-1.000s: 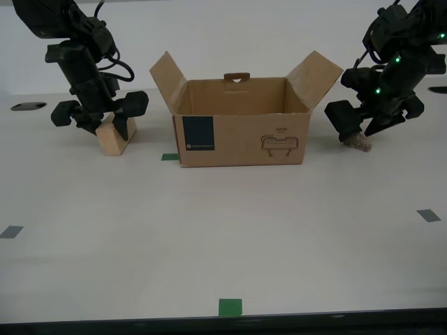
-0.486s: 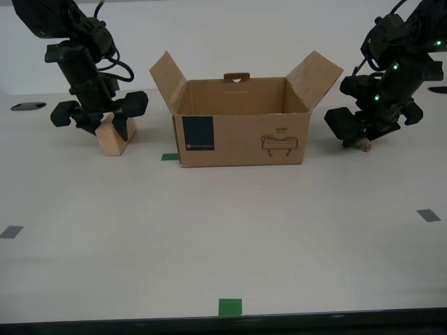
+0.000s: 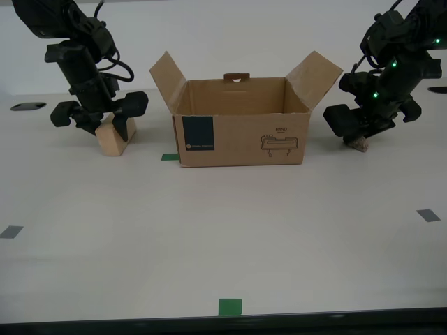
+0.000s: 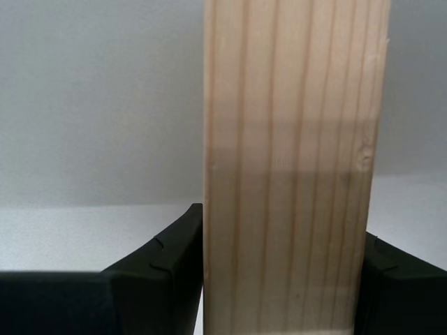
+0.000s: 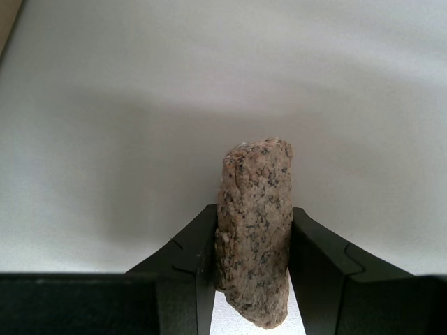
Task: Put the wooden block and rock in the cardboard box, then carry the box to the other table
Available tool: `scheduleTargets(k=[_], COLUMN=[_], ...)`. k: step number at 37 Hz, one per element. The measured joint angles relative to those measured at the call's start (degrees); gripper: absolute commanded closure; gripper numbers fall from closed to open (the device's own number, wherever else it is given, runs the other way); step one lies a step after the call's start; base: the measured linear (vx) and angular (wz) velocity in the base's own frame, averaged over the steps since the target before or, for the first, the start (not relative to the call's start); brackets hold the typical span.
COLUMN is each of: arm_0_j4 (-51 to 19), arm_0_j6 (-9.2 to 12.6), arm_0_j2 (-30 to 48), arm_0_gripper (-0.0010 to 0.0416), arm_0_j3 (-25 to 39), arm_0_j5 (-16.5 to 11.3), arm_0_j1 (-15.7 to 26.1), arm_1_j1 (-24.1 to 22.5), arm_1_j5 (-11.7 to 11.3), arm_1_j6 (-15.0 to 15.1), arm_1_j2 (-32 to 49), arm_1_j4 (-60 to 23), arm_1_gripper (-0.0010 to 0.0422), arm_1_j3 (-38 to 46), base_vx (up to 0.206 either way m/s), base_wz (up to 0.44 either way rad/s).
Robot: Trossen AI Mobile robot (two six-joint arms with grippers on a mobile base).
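The cardboard box (image 3: 241, 132) stands open at the middle of the table, flaps up, blue label facing the camera. At the exterior view's right, my first gripper (image 3: 362, 137) is shut on the rock (image 3: 359, 144), a speckled stone held upright between the fingers (image 5: 255, 230). The rock hangs just at the tabletop, beside the box. At the exterior view's left, my second gripper (image 3: 105, 127) is shut on the wooden block (image 3: 112, 142), whose pale grain fills the second wrist view (image 4: 293, 167). The block's lower end rests tilted on the table. The other table is out of view.
Green tape marks (image 3: 230, 306) (image 3: 170, 157) and grey tape squares (image 3: 428, 215) (image 3: 10, 232) lie on the pale tabletop (image 3: 223, 230). A dark hole (image 3: 28, 106) sits at the far left of the exterior view. A white wall runs behind.
My first gripper has risen a little and drawn in on the rock, which shifted slightly. The second arm and the block have not moved.
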Motion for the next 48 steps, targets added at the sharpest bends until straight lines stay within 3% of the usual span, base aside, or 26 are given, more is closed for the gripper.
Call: scheduleTargets(k=[9, 26, 48], arm_0_j4=[-0.5, -5.0, -10.6], arm_0_j6=[0.2, 0.6, 2.9], arm_0_j2=[-0.2, -6.7, -25.7], arm_0_gripper=[0.0407, 0.0406, 0.0406], arm_0_j3=[0.0, 0.0, 0.0], arm_0_j5=[2.6, 3.7, 5.2], arm_0_j1=[0.1, 0.0, 0.1], arm_1_j1=[0.0, 0.4, 0.7], arm_1_j5=[0.0, -0.1, -0.1], arm_1_j6=[0.0, 1.4, 2.6], arm_1_j2=[0.0, -4.5, -15.6], arm_1_j4=[-1.0, -2.0, -2.5], arm_1_gripper=[0.0413, 0.0412, 0.0413], arm_1_j3=[1.6, 2.9, 2.8], base_vx=[0.000, 0.000, 0.000], base_wz=[0.000, 0.000, 0.000])
